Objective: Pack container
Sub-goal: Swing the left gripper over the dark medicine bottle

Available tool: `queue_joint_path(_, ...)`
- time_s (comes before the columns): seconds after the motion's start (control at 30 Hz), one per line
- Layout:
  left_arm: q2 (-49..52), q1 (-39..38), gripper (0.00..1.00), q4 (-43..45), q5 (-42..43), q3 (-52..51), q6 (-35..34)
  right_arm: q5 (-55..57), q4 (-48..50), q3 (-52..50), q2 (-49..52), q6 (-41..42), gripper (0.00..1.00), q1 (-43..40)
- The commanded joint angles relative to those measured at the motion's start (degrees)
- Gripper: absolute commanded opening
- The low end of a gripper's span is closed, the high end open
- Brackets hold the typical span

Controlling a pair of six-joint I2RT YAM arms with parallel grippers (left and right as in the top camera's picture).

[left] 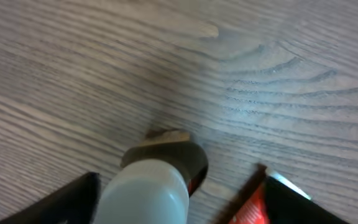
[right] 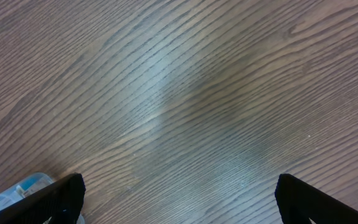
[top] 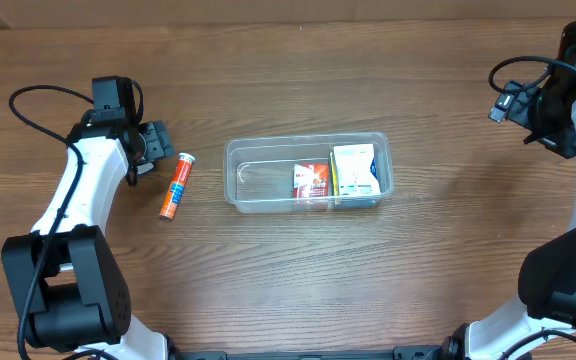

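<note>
Your left gripper (left: 180, 175) sits at the left of the table (top: 288, 290) with its jaws spread wide. The capped end of the tube (top: 177, 186) lies below them, and they don't touch it. The tube lies flat just left of the container (top: 258, 180), which is mid-table and holds a red box (top: 311, 180) and a white box (top: 354, 170) at its right end. Your right gripper (right: 179, 190) hangs open, well to the right.
</note>
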Motion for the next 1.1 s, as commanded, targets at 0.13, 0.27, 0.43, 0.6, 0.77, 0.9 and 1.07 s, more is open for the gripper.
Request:
queue_joint_path(0.13, 0.3, 0.6, 0.53, 1.4, -0.8, 1.0, 0.0, 0.4, 0.3, 1.4, -1.9, 0.0, 1.0, 0.0)
queue_joint_path(0.27, 0.3, 0.6, 0.25, 1.4, -0.8, 1.0, 0.0, 0.4, 0.3, 1.4, -1.9, 0.0, 1.0, 0.0)
queue_joint_path(0.43, -0.2, 0.6, 0.11, 0.0, 1.2, 2.0, 0.1, 0.4, 0.3, 1.4, -1.9, 0.0, 1.0, 0.0)
queue_joint_path(0.6, -1.3, 0.0, 0.04, -12.6, 12.1, 14.4, 4.4, 0.4, 0.3, 1.4, -1.9, 0.0, 1.0, 0.0)
queue_joint_path(0.77, -1.3, -6.6, 0.04, -27.8, 16.2, 30.0, 7.8, 0.4, 0.3, 1.4, -1.9, 0.0, 1.0, 0.0)
queue_joint_path(0.9, -1.3, -17.0, 0.04, -31.1, 16.2, 35.0, 8.4, 0.4, 0.3, 1.4, -1.9, 0.0, 1.0, 0.0)
queue_joint_path(1.07, -1.2, -28.9, 0.04, -30.6, 8.7, 34.9, 3.3, 0.4, 0.3, 1.4, -1.9, 0.0, 1.0, 0.0)
